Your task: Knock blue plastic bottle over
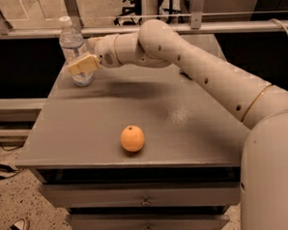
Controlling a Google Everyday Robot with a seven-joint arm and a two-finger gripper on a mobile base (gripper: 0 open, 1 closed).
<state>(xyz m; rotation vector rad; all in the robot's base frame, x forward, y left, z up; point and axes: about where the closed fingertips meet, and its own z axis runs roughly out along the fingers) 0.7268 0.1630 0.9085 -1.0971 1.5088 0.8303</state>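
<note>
Grey cabinet top carries 1 blue plastic bottle, upright at the far left corner, and 1 orange near the front edge. Gripper overlaps the bottle's mid-body from the right; it is wide open and closing, contact cannot be determined.

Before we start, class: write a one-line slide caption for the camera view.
Gripper at the upright blue plastic bottle on the table's far corner; an orange lies near the front.

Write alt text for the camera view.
The robot's pincer is at the middle of the standing blue plastic bottle, at the far left corner of the table. An orange sits near the front edge.
</note>
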